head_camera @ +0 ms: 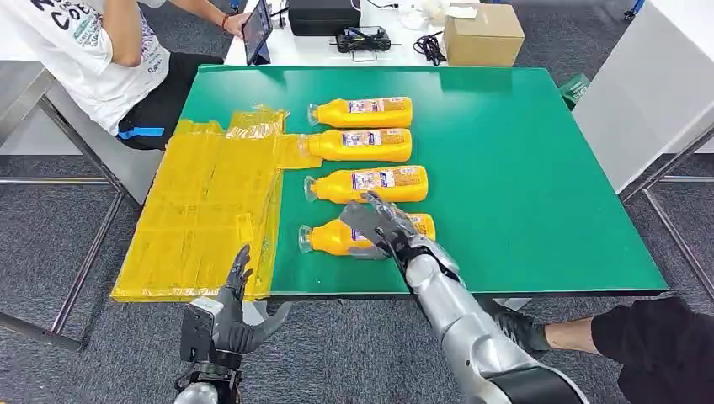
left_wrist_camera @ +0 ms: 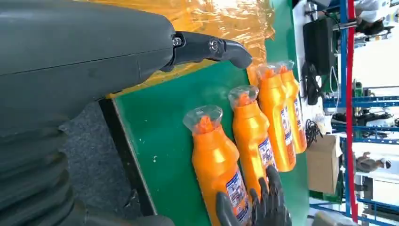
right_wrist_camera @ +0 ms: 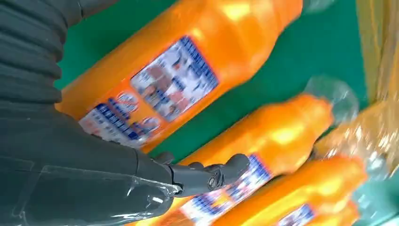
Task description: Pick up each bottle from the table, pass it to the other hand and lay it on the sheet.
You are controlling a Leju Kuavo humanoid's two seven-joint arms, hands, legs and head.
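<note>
From the head view I see my right arm stretched forward over the near edge of the green table [head_camera: 539, 168], its right hand [head_camera: 380, 225] palm-down over the nearest bottle [head_camera: 333, 237], covering the labelled half of its body. The fingers are spread across the bottle. Whether they have closed round it I cannot tell: the hand hides its own fingertips, and the right wrist view is blurred, showing just the thick thumb [right_wrist_camera: 221, 172] lying against orange plastic beside a blue-and-white label. In the left wrist view the dark fingertips [left_wrist_camera: 270, 202] of that hand rest on the label end of the same bottle, apparently draped over it rather than gripping.

My left hand [head_camera: 240, 316] hangs below the table's near edge, just off the corner of the yellow sheet [head_camera: 210, 210], holding nothing, fingers upright and apart, thumb stuck out to the side.

The nearest bottle lies on its side on the table, clear cap pointing towards the sheet, close to its edge but not on it. Three more bottles lie parallel beyond it in a row: the second bottle [head_camera: 370, 184], the third bottle [head_camera: 358, 145], whose cap reaches over the sheet's edge, and the farthest bottle [head_camera: 362, 112].

A seated person [head_camera: 109, 59] is at the far left corner.
</note>
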